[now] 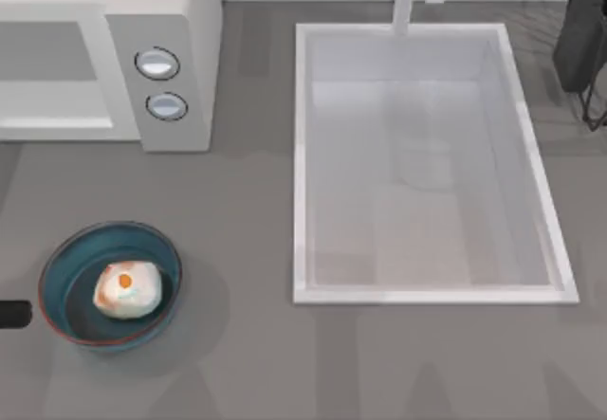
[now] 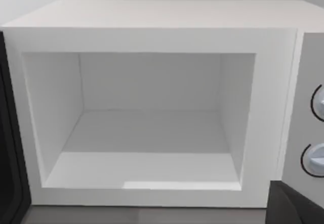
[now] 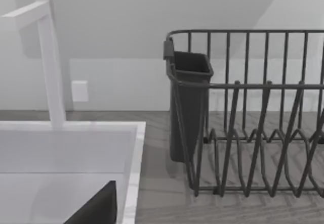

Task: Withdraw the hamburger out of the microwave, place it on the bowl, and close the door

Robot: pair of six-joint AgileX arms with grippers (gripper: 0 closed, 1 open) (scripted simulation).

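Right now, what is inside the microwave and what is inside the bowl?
The microwave cavity is open toward the left wrist view and bare, with nothing on its floor. The hamburger lies inside the bowl; the bowl's floor under it is covered.

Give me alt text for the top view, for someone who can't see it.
A small cream and orange hamburger sits inside a dark teal bowl at the table's front left. Behind it stands a white microwave with two round knobs, and a white sink fills the right half, with a dark dish rack at the far right.

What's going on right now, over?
Hamburger sits in bowl. Microwave cavity open, door not shut. Sink right of it, nothing blocking.
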